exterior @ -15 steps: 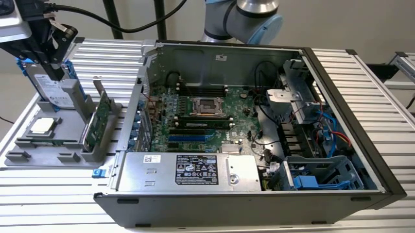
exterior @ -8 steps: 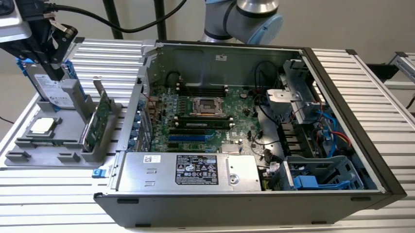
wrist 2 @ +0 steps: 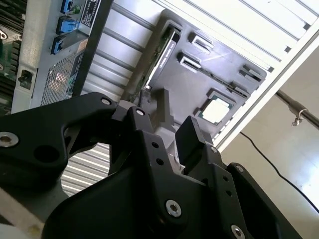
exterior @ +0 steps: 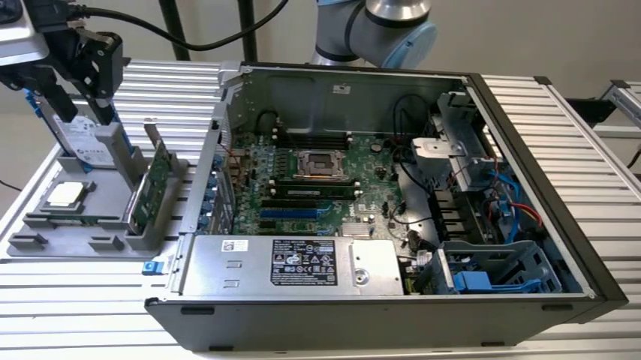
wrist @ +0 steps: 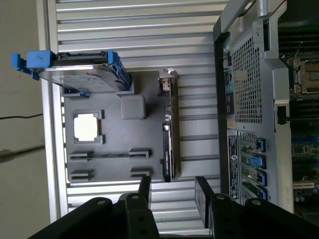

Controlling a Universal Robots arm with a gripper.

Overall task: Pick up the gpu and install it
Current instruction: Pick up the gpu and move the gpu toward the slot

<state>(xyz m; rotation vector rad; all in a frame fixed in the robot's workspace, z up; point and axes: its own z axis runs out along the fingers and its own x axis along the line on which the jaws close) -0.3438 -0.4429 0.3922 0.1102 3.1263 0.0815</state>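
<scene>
The gripper (wrist: 173, 195) is hovering wide open, holding nothing, near the gpu (wrist: 169, 142). It is looking light, stiff and fragile, best gripped across its top edge.

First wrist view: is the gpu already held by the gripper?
No: the gpu stands on edge in the grey holder, and the gripper is open and grips nothing.

Lower edge of the gpu (exterior: 151, 189), hidden in the gray holder (exterior: 35, 244)
</scene>
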